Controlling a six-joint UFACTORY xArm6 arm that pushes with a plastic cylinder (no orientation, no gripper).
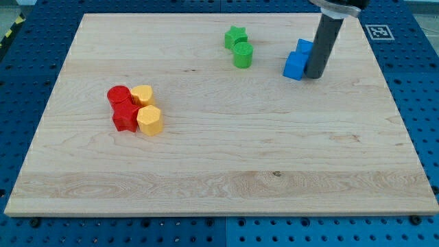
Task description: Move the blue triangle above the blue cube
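Observation:
A blue cube sits at the upper right of the wooden board. A second blue block, the blue triangle, lies just above and to the right of the cube, touching it and partly hidden by the rod. My tip rests on the board right beside the cube's right side, just below the triangle.
A green star and a green cylinder sit together left of the blue blocks. At the left, a red cylinder, a red star, a yellow heart-like block and a yellow hexagon form a cluster.

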